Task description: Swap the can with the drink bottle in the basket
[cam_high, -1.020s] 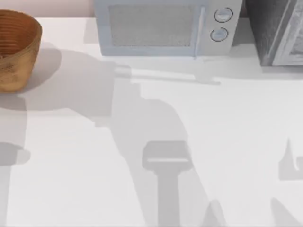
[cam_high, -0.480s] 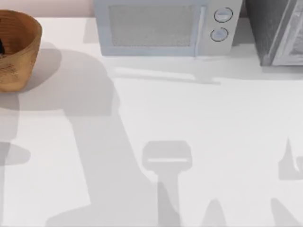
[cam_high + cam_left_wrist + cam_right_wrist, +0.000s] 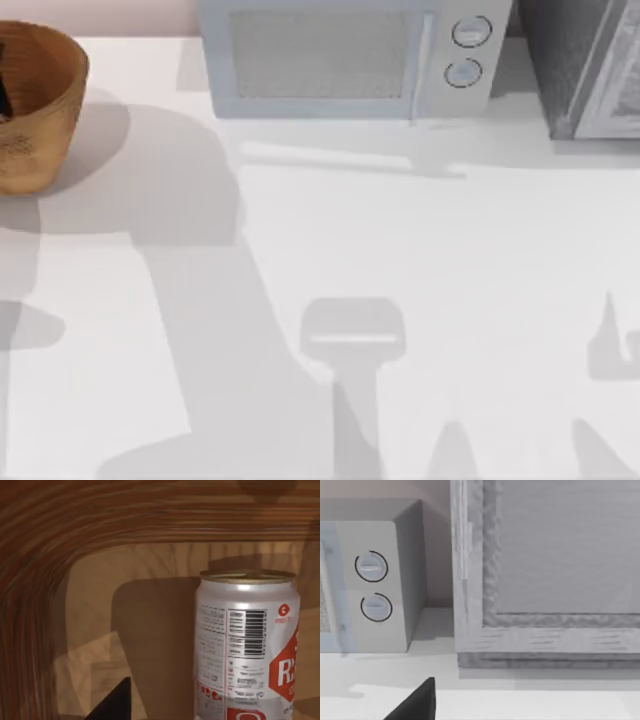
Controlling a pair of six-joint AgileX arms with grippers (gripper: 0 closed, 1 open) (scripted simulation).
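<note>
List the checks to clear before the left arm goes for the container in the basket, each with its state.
1. Can standing upright inside the basket: ok.
2. Left gripper over the basket at the table's far left: ok.
3. Left gripper open wide enough for the can: cannot tell.
4. Can not yet gripped, with the dark fingertip apart from it: ok.
5. Right arm parked away from the basket, facing the microwave: ok.

"RA" on can (image 3: 247, 645) label
</note>
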